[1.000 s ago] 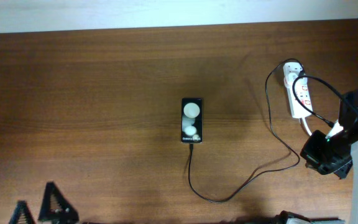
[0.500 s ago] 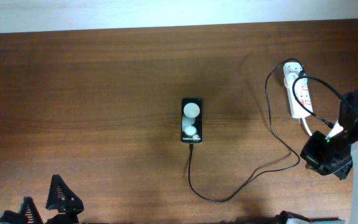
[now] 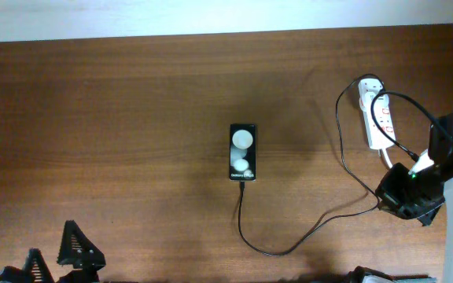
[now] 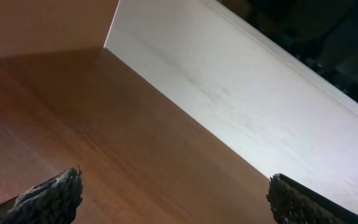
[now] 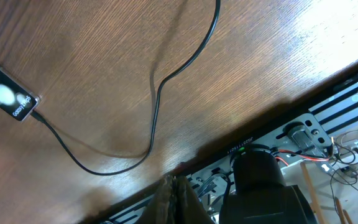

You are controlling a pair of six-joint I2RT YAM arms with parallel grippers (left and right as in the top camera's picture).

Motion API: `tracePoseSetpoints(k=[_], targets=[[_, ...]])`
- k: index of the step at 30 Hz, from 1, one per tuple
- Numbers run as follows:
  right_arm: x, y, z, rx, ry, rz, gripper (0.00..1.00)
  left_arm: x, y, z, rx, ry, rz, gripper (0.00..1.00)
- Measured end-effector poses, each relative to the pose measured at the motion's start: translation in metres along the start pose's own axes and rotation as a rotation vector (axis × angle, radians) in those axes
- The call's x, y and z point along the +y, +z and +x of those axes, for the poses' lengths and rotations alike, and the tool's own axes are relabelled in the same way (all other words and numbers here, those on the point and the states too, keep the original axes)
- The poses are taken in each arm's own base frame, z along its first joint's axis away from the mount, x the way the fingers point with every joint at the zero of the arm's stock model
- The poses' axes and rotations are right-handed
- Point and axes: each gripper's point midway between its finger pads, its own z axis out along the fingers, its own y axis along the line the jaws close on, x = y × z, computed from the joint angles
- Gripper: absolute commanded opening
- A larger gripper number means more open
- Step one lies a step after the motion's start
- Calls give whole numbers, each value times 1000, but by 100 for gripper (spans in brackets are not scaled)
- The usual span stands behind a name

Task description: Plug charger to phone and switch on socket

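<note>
Of the right gripper (image 5: 174, 198) only blurred tips are seen, at the lower edge of the right wrist view. They are pressed together with nothing between them. In the overhead view they are covered by the right arm (image 3: 409, 195), at the right edge just below the socket (image 3: 376, 112). The socket's thick white cord (image 3: 387, 159) is lost under that arm.

The left gripper (image 4: 174, 186) is cut off by the bottom of its own view. Two dark tips are seen at the lower corners, spread wide, with nothing held.

The phone (image 3: 243, 152) lies flat, screen up, at the middle of the table (image 3: 116, 141). In the right wrist view it is cut by the left edge. The charger (image 3: 274, 250) is seated in the phone's lower end. From there it loops down and right, then climbs along the left of the socket to a plug at its upper end. The state of the switches cannot be told.

A white board (image 3: 211, 16) runs along the top of the table. Past the table edge in the right wrist view are a black motor housing (image 5: 260, 180), thin wires (image 5: 303, 155) and a slotted rail (image 5: 347, 99).

Small white text at the lower part of the phone's screen is too small to be read. Red marks are seen on the socket's switches, and white print on the dark frame under the table is illegible.
</note>
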Motion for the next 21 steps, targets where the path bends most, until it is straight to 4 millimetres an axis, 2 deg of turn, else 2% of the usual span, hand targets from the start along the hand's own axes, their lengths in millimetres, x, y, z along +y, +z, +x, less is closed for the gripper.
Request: tracePoseSetpoints(k=[4, 5, 9, 12, 21], targets=[[3, 1, -1, 0, 100, -14, 4, 2, 12, 12, 17, 9, -14, 99], [3, 1, 0, 5, 123, -19, 4, -6, 28, 13, -22, -13, 12, 99], [4, 1, 0, 8, 160, -22, 4, -13, 64, 30, -73, -46, 47, 99], [5, 1, 0, 9, 170, -25, 4, -4, 87, 61, -52, -35, 32, 99], [6, 1, -1, 4, 172, -32, 4, 14, 115, 108, -18, -16, 7, 99]])
